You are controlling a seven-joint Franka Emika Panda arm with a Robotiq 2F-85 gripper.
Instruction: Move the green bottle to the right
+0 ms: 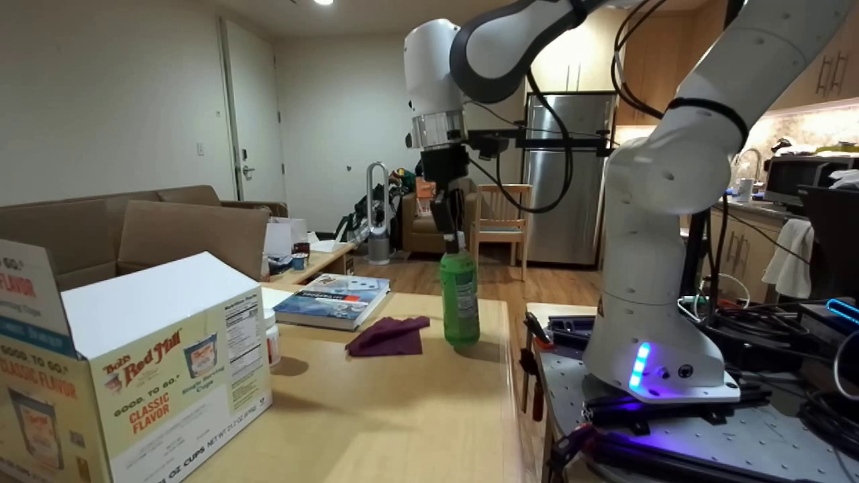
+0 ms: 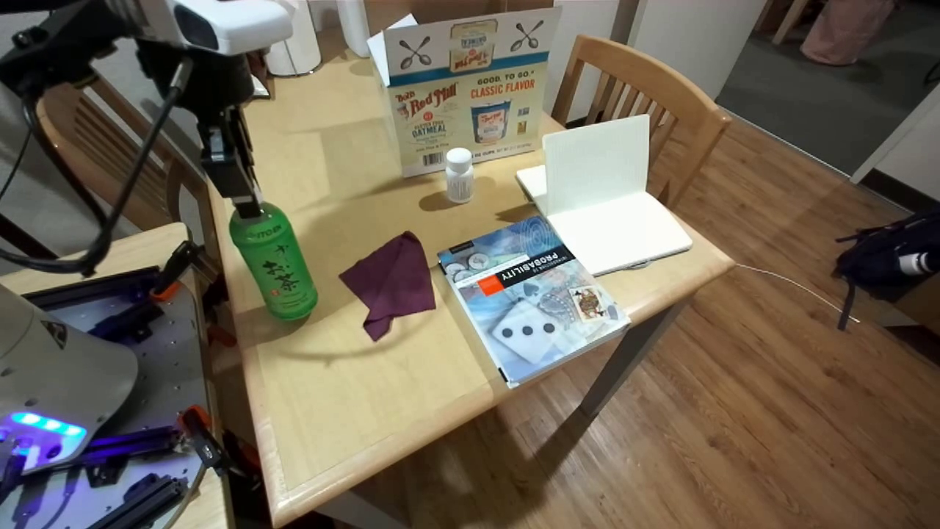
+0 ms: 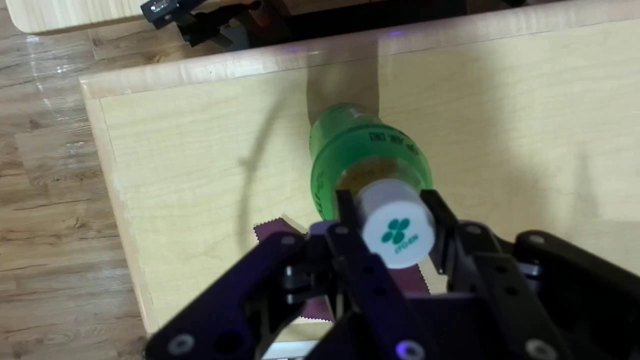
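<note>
The green bottle (image 1: 460,302) is translucent green with a white cap. It stands near the table edge on the robot's side, looks upright in an exterior view, and shows in another exterior view (image 2: 275,264) too. Its base touches the table. My gripper (image 1: 453,235) points down at its top. In the wrist view the bottle (image 3: 370,160) lies below the jaws. The two fingertips (image 3: 390,205) are on either side of the white cap and appear to touch it, so the gripper looks shut on the bottle. The fingers partly hide the cap.
A purple cloth (image 2: 393,283) lies beside the bottle. Beyond it are a probability book (image 2: 536,294), an open notebook (image 2: 609,220) and a small white pill bottle (image 2: 460,176). A large open cardboard box (image 1: 201,362) stands on the table (image 1: 376,429).
</note>
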